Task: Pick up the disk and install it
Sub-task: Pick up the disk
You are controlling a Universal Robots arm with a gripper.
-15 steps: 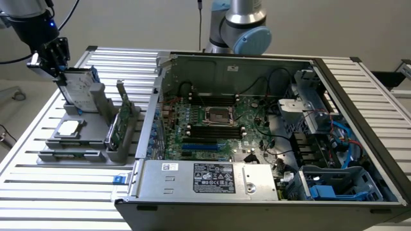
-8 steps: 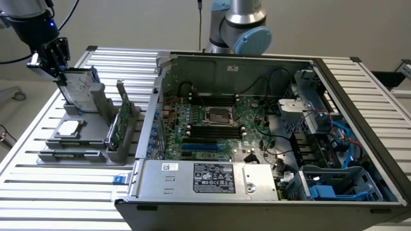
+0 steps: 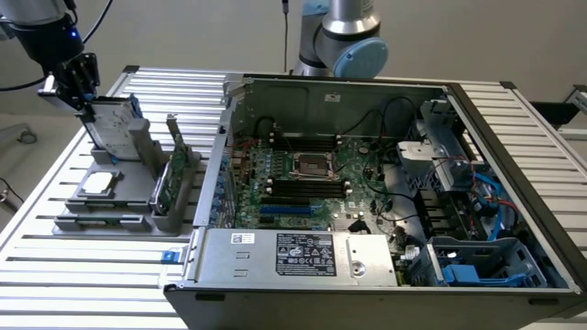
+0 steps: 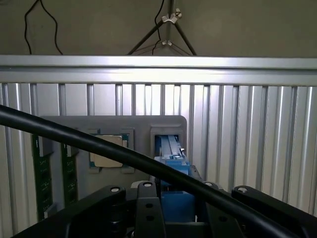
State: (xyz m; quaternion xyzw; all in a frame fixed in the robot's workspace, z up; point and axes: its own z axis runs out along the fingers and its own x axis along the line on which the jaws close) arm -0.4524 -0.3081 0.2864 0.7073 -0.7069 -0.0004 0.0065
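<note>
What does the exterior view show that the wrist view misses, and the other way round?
The exterior view adds the open computer case and its circuit board. The wrist view adds a tripod's legs beyond the table. Both share the disk, upright in the grey holder, the silver chip beside it and the table.

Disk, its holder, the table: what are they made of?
Disk: silver-grey shell with a dull sheen, likely metal; blue rails look plastic. Holder: matte grey, probably plastic. Table: bright ribbed slats, looks like aluminium.
</note>
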